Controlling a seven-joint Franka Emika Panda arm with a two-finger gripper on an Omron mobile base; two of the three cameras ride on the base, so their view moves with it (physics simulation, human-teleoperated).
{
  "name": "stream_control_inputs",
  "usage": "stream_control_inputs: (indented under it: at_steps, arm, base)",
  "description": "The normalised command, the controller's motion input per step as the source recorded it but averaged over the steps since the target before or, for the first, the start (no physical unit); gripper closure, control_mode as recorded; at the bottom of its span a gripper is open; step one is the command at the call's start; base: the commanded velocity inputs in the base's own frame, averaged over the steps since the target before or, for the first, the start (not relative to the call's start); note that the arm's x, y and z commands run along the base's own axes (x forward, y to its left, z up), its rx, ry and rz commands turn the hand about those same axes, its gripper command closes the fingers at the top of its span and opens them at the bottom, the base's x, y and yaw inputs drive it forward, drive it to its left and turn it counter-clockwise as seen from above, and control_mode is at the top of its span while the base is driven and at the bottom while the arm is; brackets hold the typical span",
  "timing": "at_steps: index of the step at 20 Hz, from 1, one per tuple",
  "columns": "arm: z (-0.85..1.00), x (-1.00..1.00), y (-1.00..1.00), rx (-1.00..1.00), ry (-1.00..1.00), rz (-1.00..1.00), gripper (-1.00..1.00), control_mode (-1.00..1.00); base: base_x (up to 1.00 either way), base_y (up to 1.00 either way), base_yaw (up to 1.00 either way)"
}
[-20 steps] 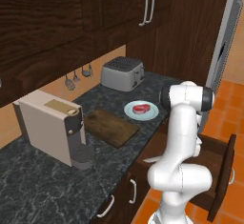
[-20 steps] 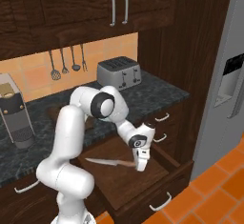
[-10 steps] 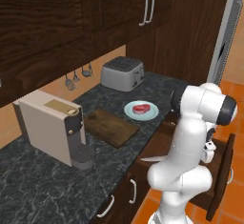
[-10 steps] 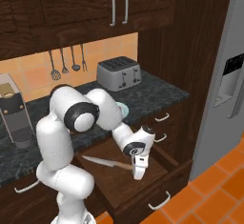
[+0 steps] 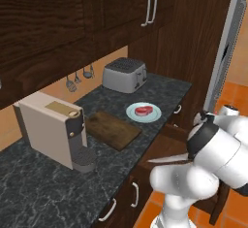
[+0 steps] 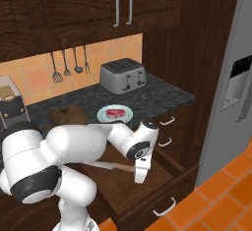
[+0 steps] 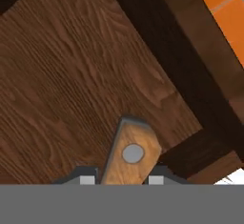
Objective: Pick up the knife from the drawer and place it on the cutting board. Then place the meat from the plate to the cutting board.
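While claw (image 6: 140,175) grips knife (image 6: 114,165) handle over open drawer (image 6: 167,191), fingertips cropped, blade partly hidden

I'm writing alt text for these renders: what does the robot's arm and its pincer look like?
The arm is built of thick, rounded, glossy white segments with dark grey to black joint caps. The wrist ends in a dark disc with a pale ring. The pincer is a small white block. No cables are visible.
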Motion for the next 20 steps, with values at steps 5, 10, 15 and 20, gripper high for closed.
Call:
stream_control_inputs:
  at_steps: [5, 10, 15, 20]
  arm:
    - [1.0, -0.54, -0.03, 0.0, 0.0, 0.0, 1.0, -1.0]
    - [1.0, -0.02, 0.0, 0.0, 0.0, -0.13, 1.0, -1.0]
    - [0.59, 0.63, 0.5, 0.0, 0.0, -0.29, 1.0, -1.0]
    - [-0.02, 1.0, 1.0, 0.0, 0.02, -0.32, 1.0, -1.0]
  base:
    - [0.0, 0.0, 0.0]
    - [0.0, 0.0, 0.0]
    - [0.0, 0.0, 0.0]
    - [0.0, 0.0, 0.0]
